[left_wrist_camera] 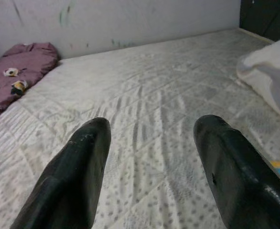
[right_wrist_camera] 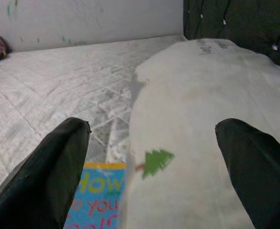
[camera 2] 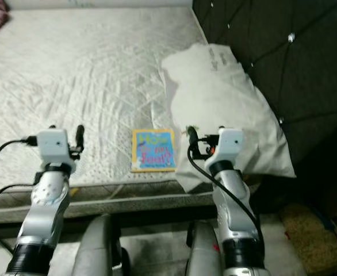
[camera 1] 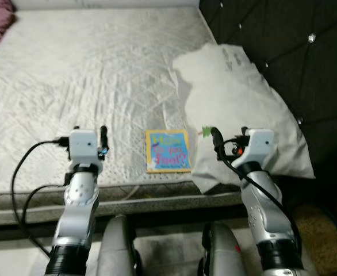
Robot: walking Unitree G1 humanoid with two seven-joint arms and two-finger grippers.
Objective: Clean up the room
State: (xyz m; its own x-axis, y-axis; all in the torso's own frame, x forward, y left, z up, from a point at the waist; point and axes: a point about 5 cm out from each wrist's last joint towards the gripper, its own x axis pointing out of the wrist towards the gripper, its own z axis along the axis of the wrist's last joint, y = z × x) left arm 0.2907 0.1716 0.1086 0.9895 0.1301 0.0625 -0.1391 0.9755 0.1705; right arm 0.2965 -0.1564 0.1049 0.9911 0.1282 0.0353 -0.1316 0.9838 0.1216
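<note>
1. Mattress (camera 1: 99, 69): bare, quilted, takes up most of the head frames; its near edge runs along the bottom, just ahead of both arms. It is the surface to be cleared.
2. Headboard (camera 1: 283, 40): dark, tufted, upper right of frame.
3. Pillow (camera 1: 237, 98): white, right of centre, slumped against the headboard with its lower corner overhanging the near edge. Long axis runs from the upper middle down toward the lower right. Looks dropped rather than placed.
4. Maroon bedding (left_wrist_camera: 20, 71): bunched at the far upper left corner, well apart from everything else.
5. Book (camera 1: 168, 150): blue and yellow cover, flat on the mattress at lower centre, just beside the pillow's edge. Long axis runs away from the robot; title reads upright from here. Likely the next thing to collect.
6. Right gripper (right_wrist_camera: 154, 176): hovering above the pillow's near corner, book beside it, fingers spread wide, holding nothing.
7. Left gripper (left_wrist_camera: 152, 167): over bare mattress at lower left, fingers apart, empty.
8. Green tree sticker (right_wrist_camera: 155, 162): on the pillow's near corner.
</note>
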